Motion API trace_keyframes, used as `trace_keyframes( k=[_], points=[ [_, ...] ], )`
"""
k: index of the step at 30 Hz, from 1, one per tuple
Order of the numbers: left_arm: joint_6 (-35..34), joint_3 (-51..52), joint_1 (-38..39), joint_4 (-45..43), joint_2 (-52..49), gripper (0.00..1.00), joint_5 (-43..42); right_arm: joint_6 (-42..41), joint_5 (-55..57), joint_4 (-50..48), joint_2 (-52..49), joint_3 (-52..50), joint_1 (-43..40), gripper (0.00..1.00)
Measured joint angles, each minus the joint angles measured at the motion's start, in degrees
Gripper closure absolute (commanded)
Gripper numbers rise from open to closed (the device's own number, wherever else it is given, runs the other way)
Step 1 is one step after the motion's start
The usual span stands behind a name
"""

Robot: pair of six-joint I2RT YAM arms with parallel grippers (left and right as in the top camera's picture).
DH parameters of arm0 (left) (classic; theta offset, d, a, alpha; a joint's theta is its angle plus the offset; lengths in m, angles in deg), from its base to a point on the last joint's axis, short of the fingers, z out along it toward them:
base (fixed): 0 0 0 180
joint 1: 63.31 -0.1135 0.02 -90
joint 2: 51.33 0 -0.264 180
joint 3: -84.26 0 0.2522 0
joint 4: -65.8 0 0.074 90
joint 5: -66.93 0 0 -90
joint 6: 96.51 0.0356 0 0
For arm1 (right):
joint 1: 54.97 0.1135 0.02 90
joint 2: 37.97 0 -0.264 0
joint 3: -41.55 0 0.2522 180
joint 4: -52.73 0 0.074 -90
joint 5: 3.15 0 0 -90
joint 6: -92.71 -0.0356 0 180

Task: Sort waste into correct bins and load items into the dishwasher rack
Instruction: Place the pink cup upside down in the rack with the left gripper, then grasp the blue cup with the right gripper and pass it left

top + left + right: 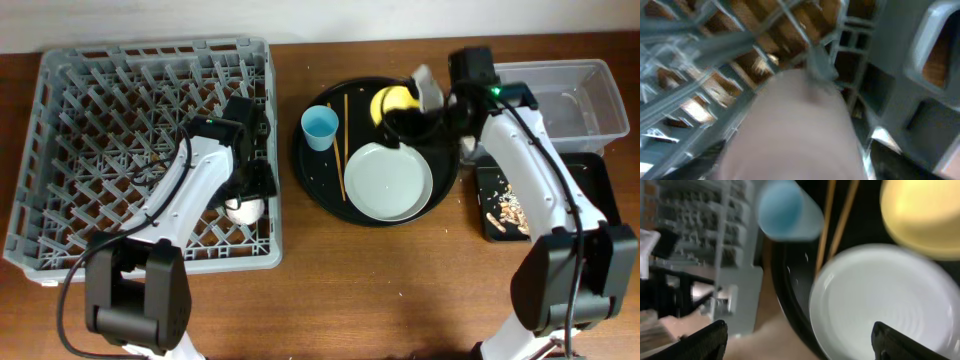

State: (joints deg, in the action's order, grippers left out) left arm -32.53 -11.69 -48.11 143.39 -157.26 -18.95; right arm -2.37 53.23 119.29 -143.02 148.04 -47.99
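Note:
The grey dishwasher rack [90, 130] fills the left of the table. My left gripper [250, 188] is low over its right front part, letting go of the pink-white cup [245, 208], which fills the blurred left wrist view [795, 130] and hides the fingers. On the round black tray [310, 170] are a light blue cup [320, 127], chopsticks [343, 145], a yellow bowl [390, 99] and a pale grey plate [388, 180]. My right gripper [405, 122] is open and empty high above the plate [885, 300], beside the bowl [920, 215].
A clear tub [590, 75] stands at the back right. In front of it a shallow black tray [590, 180] holds beige food scraps [510, 210]. A whitish crumpled piece [428, 86] lies at the round tray's far right edge.

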Motion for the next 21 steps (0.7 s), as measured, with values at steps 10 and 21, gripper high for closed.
trace_keyframes(
  k=[10,21],
  points=[
    [0.09,-12.41,-1.57,7.15,0.17,0.01,-0.50,-15.17,21.75,-17.07,-1.16,3.21,13.31,0.13],
    [0.07,-23.78,-3.87,9.18,0.66,0.02,-0.44,-20.50,24.30,-21.24,-18.43,3.32,14.01,0.53]
  ],
)
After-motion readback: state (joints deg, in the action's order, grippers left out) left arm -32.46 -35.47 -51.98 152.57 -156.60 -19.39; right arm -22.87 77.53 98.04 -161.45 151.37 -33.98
